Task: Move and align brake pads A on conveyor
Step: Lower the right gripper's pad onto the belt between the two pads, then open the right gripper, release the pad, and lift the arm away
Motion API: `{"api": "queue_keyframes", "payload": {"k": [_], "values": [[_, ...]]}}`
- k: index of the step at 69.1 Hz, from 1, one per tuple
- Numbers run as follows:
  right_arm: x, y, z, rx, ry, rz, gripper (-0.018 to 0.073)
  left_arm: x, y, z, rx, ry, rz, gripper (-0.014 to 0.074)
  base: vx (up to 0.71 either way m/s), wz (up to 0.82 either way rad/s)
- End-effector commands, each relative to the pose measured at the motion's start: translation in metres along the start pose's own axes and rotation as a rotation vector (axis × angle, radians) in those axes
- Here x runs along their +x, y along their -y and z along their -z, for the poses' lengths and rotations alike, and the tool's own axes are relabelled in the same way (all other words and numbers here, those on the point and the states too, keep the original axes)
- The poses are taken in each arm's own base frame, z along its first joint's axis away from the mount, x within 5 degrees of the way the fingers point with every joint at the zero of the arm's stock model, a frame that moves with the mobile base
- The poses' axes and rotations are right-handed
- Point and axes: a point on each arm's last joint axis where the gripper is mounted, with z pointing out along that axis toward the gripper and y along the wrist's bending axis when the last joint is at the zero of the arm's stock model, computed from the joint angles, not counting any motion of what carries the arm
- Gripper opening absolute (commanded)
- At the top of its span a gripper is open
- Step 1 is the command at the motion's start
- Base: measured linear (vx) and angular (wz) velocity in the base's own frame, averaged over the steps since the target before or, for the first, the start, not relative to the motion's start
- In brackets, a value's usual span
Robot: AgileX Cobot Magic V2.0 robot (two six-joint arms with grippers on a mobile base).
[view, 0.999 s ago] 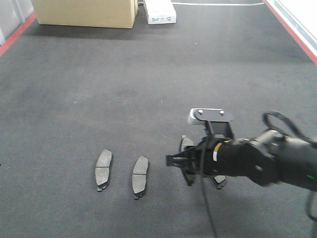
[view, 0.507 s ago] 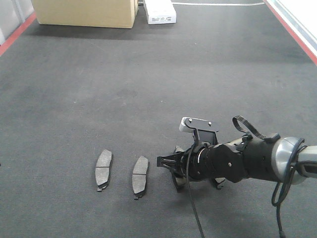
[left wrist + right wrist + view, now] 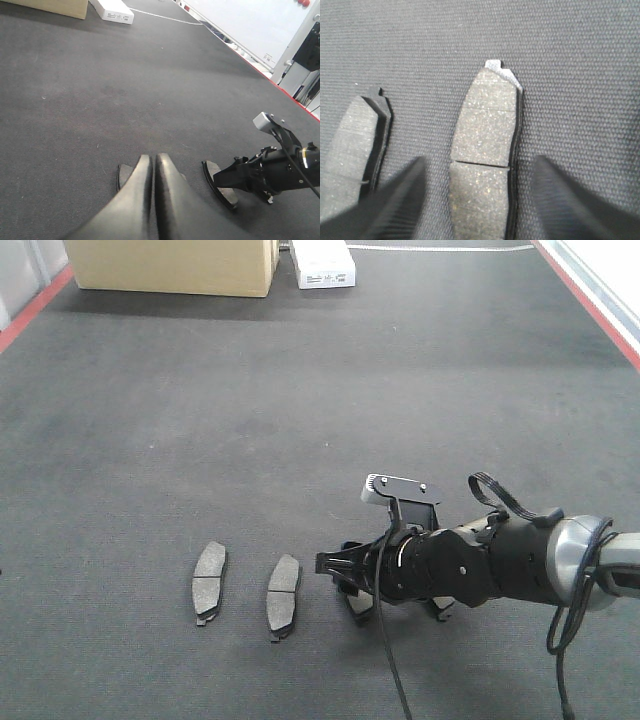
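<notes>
Altogether, four brake pads A can be counted with certainty on the conveyor (image 3: pixel 300 390) in the front view: the leftmost pad (image 3: pixel 208 583) and the second pad (image 3: pixel 283 597) are laid side by side, apart, lengthwise up the belt, while the third pad (image 3: pixel 357 606) is largely hidden beneath the right end effector (image 3: pixel 338 572). A fourth is lying partly hidden behind the right arm. In the right wrist view the end effector is seen released, its blurred fingers (image 3: pixel 395 200) spread to either side of one pad, with another pad just beside it cut off by the left edge of the frame. The left end effector (image 3: pixel 151 165) is clenched, its two fingers pressed together with nothing between them, held high over the belt; one pad is half covered behind it. At the far end one cardboard box (image 3: pixel 170 265) and one white box (image 3: pixel 322 265) are cropped by the top of the frame.
</notes>
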Motion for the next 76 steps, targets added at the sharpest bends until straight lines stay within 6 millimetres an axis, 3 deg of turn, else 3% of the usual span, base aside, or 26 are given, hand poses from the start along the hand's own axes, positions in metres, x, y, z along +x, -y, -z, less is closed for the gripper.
{"api": "queue_keyframes", "payload": {"k": [1,9,23,38,44,55,70,76], "values": [[-0.021,-0.013,0.026,-0.065,0.117,0.007,0.0515,-0.010,0.006,0.002,0.045,0.047,-0.012,-0.0006,0.00,0.00],[-0.028,-0.017,0.052,-0.089,0.156,0.024,0.0515,-0.010,0.006,0.002,0.045,0.047,-0.012,-0.0006,0.00,0.00],[-0.037,-0.023,0.125,-0.128,0.286,0.137,0.0515,-0.010,0.006,0.002,0.045,0.047,-0.012,-0.0006,0.00,0.00],[-0.030,-0.011,0.194,-0.029,0.360,0.323,0.0513,-0.010,0.006,0.002,0.045,0.047,-0.012,-0.0006,0.00,0.00],[-0.024,-0.002,0.213,0.032,0.378,0.381,0.0493,-0.010,0.006,0.002,0.045,0.047,-0.012,-0.0006,0.00,0.00],[-0.001,0.015,0.240,0.065,0.471,0.449,0.0345,-0.010,0.006,0.002,0.045,0.047,-0.012,-0.0006,0.00,0.00],[0.044,0.043,0.259,0.056,0.541,0.455,0.0040,-0.010,0.006,0.002,0.045,0.047,-0.012,-0.0006,0.00,0.00],[0.060,0.053,0.263,0.046,0.573,0.450,-0.0012,-0.010,0.006,0.002,0.045,0.047,-0.012,-0.0006,0.00,0.00]]}}
